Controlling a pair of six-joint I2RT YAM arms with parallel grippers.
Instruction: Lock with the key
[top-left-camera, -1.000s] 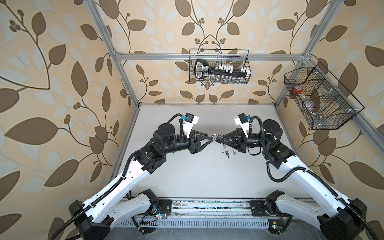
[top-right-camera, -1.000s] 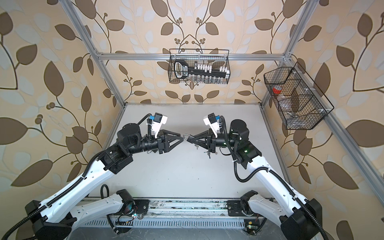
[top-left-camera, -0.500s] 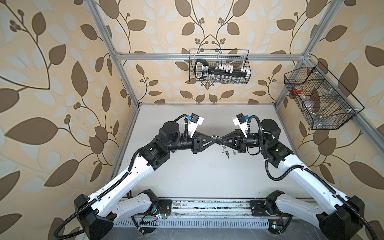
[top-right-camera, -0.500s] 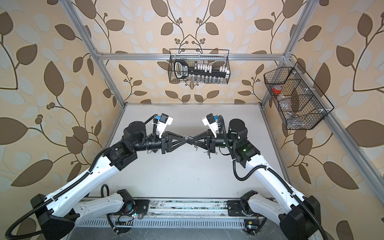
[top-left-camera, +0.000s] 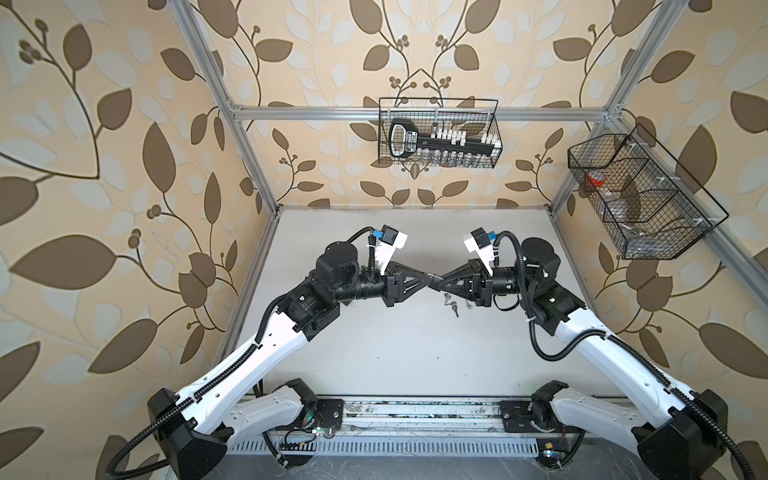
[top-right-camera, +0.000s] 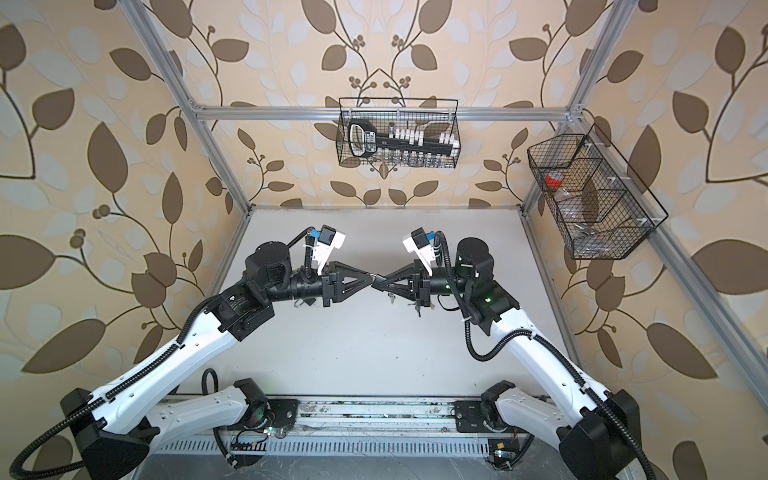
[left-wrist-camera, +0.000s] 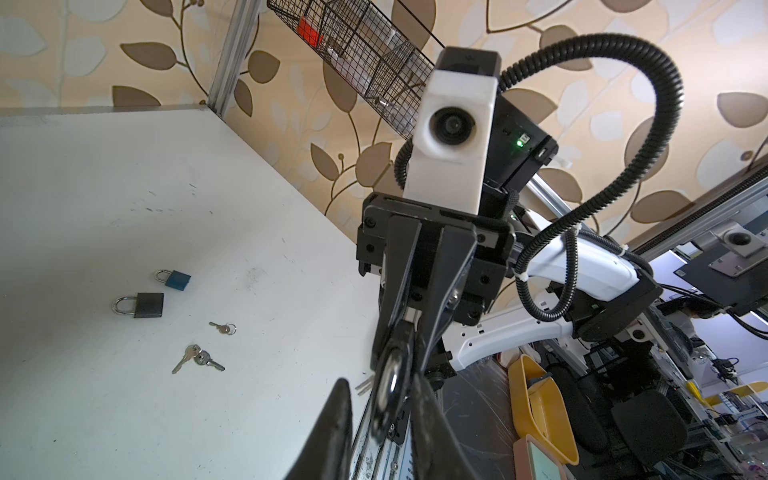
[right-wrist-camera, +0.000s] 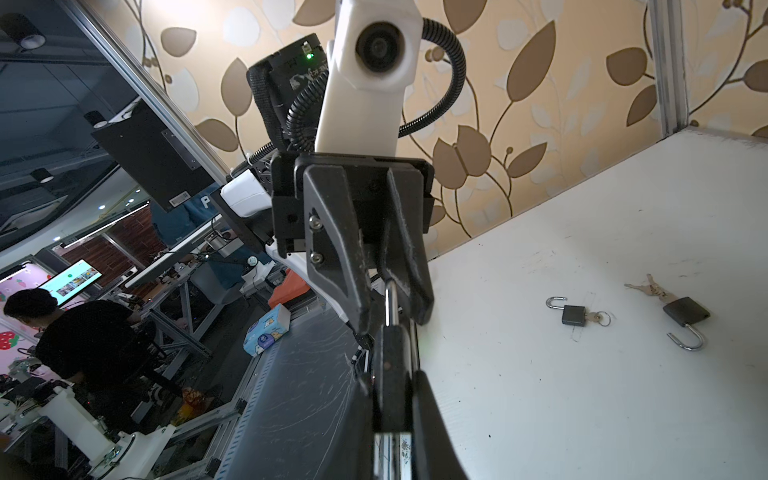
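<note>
Midway above the counter (top-left-camera: 415, 353), my two end effectors meet tip to tip in both top views. My right end effector (left-wrist-camera: 401, 353) is clamped on the dark body of a padlock (right-wrist-camera: 392, 382). Its shackle (right-wrist-camera: 389, 297) points at my left end effector (right-wrist-camera: 390, 316), whose jaws stand narrow on either side of it; whether they pinch it I cannot tell. Loose keys (left-wrist-camera: 198, 359) lie on the counter below, just beside a single key (left-wrist-camera: 223, 328) and near a black padlock (left-wrist-camera: 143, 305) and a blue padlock (left-wrist-camera: 176, 279). Elsewhere on the counter an open padlock (right-wrist-camera: 573, 314) lies with an inserted key (right-wrist-camera: 598, 319).
</note>
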